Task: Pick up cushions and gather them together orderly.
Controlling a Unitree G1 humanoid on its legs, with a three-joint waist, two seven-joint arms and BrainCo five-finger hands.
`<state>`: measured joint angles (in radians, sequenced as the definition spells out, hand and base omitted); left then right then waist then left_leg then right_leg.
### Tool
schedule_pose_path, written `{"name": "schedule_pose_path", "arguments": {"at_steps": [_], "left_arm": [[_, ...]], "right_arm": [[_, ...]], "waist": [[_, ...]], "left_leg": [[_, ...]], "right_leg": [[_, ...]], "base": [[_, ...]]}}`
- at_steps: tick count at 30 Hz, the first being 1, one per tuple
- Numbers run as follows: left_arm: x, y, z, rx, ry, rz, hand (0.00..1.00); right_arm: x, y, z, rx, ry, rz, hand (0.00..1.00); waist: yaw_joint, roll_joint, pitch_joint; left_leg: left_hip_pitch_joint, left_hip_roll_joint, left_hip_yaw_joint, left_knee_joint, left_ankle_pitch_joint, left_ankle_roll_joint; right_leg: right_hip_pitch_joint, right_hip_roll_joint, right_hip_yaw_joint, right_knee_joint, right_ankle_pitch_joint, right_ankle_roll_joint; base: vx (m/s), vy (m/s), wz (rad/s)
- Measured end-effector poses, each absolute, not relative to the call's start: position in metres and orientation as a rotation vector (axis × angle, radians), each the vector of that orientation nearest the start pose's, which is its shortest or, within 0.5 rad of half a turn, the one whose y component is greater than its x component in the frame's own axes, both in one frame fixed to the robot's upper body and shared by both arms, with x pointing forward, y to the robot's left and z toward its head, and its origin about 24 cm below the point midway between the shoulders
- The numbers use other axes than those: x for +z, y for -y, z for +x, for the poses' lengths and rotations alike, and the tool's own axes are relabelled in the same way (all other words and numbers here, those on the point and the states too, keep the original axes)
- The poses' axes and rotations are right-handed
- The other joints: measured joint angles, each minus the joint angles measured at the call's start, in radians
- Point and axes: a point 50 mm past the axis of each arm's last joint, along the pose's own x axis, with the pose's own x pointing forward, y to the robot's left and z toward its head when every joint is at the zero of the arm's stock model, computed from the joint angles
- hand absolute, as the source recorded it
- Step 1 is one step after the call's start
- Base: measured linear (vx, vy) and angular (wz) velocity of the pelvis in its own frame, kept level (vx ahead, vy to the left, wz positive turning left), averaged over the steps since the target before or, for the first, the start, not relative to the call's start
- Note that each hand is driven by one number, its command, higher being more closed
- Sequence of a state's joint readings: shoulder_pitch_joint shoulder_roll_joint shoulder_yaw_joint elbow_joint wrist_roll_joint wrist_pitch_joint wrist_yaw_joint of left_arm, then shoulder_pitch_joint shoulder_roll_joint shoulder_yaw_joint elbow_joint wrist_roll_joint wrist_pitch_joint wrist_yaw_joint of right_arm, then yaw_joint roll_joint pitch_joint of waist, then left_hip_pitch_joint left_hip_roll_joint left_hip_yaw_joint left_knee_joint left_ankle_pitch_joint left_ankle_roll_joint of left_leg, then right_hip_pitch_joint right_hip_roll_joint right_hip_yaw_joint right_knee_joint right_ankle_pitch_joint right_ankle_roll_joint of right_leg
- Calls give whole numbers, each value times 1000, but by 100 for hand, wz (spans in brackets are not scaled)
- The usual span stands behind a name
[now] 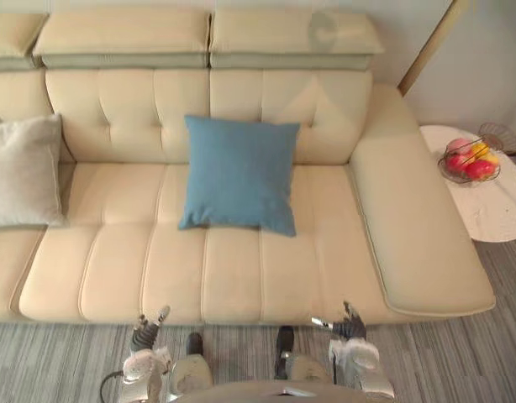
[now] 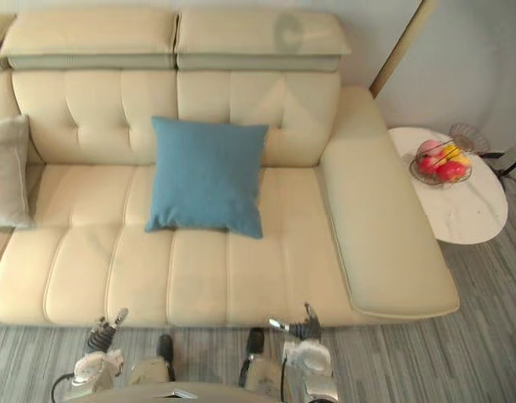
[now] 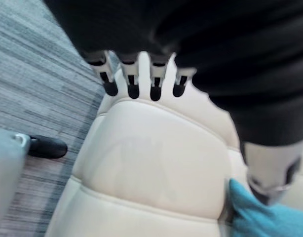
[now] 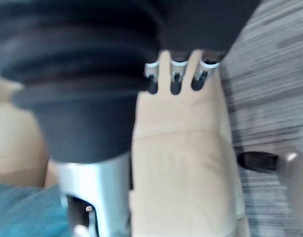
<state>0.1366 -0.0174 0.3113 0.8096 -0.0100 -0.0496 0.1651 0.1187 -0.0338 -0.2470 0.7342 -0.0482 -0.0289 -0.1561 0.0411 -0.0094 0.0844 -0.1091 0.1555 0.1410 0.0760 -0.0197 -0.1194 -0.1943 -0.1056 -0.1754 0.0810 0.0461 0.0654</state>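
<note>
A blue square cushion (image 1: 239, 175) leans against the backrest in the middle of the cream sofa (image 1: 233, 269). A pale grey cushion (image 1: 23, 172) leans at the sofa's far left. My left hand (image 1: 145, 334) and right hand (image 1: 351, 326) hover low over the floor just in front of the seat's front edge, both well short of the cushions. Each hand is open and holds nothing. In the left wrist view my fingers (image 3: 133, 79) point over the seat, and a corner of the blue cushion (image 3: 260, 217) shows beyond them. In the right wrist view the blue cushion (image 4: 20, 212) shows beside my thumb.
The sofa's right end is a wide armrest. To the right of the sofa stands a round white side table (image 1: 497, 210) with a wire bowl of fruit (image 1: 470, 159). A wooden pole (image 1: 430, 42) leans by the wall. Grey striped carpet (image 1: 460, 361) lies in front.
</note>
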Motion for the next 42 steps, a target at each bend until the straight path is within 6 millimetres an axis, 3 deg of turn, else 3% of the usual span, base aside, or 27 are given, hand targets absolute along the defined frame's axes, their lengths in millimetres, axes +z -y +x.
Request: {"name": "schedule_pose_path", "arguments": {"at_steps": [4, 9, 11, 12, 13, 14, 15, 17, 18, 20, 21, 23, 25, 27, 29, 30, 32, 33, 36, 42], "left_arm": [[-152, -206, 91, 491, -1001, -47, 0], [-154, -215, 84, 502, -1035, -24, 0], [-153, -218, 86, 506, -1027, -18, 0], [-152, -219, 91, 513, -1015, -25, 0], [-153, -219, 88, 526, -1021, -37, 0], [-151, -222, 91, 553, -1006, -47, 0], [-148, -227, 94, 562, -985, -30, 0], [-147, -233, 92, 591, -983, -14, 0], [-146, -234, 91, 611, -981, -14, 0], [-147, -230, 93, 616, -979, -47, 0], [-149, -216, 101, 590, -978, -83, 0], [-150, -207, 104, 574, -978, -102, 0], [-151, -203, 100, 567, -990, -100, 0], [-150, -201, 103, 552, -984, -87, 0], [-150, -200, 106, 542, -979, -85, 0], [-150, -199, 106, 534, -983, -81, 0], [-151, -198, 107, 533, -982, -87, 0], [-150, -202, 106, 529, -982, -81, 0], [-152, -211, 98, 532, -1010, -54, 0], [-158, -214, 87, 471, -1077, -63, 0]], "right_arm": [[-146, 217, 106, -432, -979, -49, 0], [-150, 217, 101, -426, -1017, -54, 0], [-149, 220, 104, -422, -1012, -65, 0], [-148, 219, 108, -411, -1000, -71, 0], [-146, 222, 111, -413, -991, -78, 0], [-145, 219, 119, -408, -979, -69, 0], [-146, 217, 116, -418, -981, -51, 0], [-150, 212, 111, -404, -1010, -51, 0], [-151, 203, 116, -380, -1006, -39, 0], [-146, 197, 134, -362, -963, -25, 0], [-141, 199, 146, -363, -929, -33, 0], [-142, 203, 142, -376, -940, -42, 0], [-145, 207, 130, -406, -968, -54, 0], [-144, 211, 131, -415, -963, -59, 0], [-144, 219, 128, -433, -970, -75, 0], [-145, 220, 123, -447, -984, -72, 0], [-146, 219, 123, -454, -992, -64, 0], [-149, 209, 119, -457, -1013, -19, 0], [-156, 201, 106, -459, -1067, 21, 0], [-158, 211, 96, -523, -1099, 56, 0]], "waist": [[-2, -6, -22], [-11, -9, -23], [-5, -17, -3], [10, -24, -3], [21, -4, -7], [-1, 2, 6], [-4, -3, 16], [11, -29, 7], [44, -51, -5], [51, -54, -7], [53, -10, 24], [48, 17, 49], [37, 40, 40], [32, 32, 36], [31, 17, 35], [19, 12, 35], [14, 19, 37], [15, -5, 34], [3, -44, 11], [-19, -26, -8]], "left_leg": [[76, -7, 30, -26, -17, -1], [107, -18, 68, -9, -38, -3], [99, -22, 68, 40, -77, 4], [70, -46, 33, 47, -85, 65], [62, -27, 31, 44, -79, 65], [36, -20, 22, 56, -52, 52], [41, -31, -7, 55, -34, 54], [37, -39, -31, 55, -14, 48], [-13, -40, -34, 86, -3, 41], [-79, -31, -44, 105, 16, 27], [-110, -8, -73, 98, 49, 17], [-92, 4, -85, 55, 90, 15], [-63, 33, 7, -11, 98, 22], [-64, 30, 55, -27, 87, 31], [-74, 5, 61, 121, 73, 42], [-60, -8, 61, 217, -36, 44], [-52, -13, 60, 237, -79, 45], [-29, -46, 67, 177, -53, 59], [63, -108, 91, -11, 24, 75], [146, -141, 82, -163, 69, 79]], "right_leg": [[94, 10, 35, -114, 69, 13], [122, 9, 90, -156, 107, 18], [88, 8, 92, -84, 110, 18], [51, 2, 116, -66, 138, 63], [48, 4, 117, -72, 151, 92], [-45, -18, 87, 314, -84, 45], [-45, -36, 83, 522, -182, 51], [28, -35, 92, 576, -225, 56], [100, -22, 106, 442, -280, 51], [139, 7, 87, 282, -305, 32], [182, 36, 48, 155, -278, -1], [202, 53, 18, 141, -263, -11], [199, 52, -28, 153, -260, -25], [188, 30, -42, 133, -235, -28], [169, -9, -59, 130, -212, -15], [159, -30, -58, 129, -196, 4], [160, -34, -51, 120, -178, 22], [172, -43, -40, 79, -148, 25], [197, -77, -20, 25, -121, 17], [214, -69, 16, -11, -116, 22]], "base": [[64, 28, -24], [6, 15, -32], [-88, 52, -36], [-169, 67, -58], [-234, 63, -24], [-166, 20, 36], [-118, -8, 70], [-81, -119, 57], [-169, -190, 24], [-222, -163, 10], [-268, -125, 24], [-270, -104, 44], [-313, -117, 48], [-150, 6, 33], [-120, 109, 27], [-106, 144, 11], [-102, 172, -2], [-109, 169, -8], [-88, 148, -7], [-52, 49, -6]]}}
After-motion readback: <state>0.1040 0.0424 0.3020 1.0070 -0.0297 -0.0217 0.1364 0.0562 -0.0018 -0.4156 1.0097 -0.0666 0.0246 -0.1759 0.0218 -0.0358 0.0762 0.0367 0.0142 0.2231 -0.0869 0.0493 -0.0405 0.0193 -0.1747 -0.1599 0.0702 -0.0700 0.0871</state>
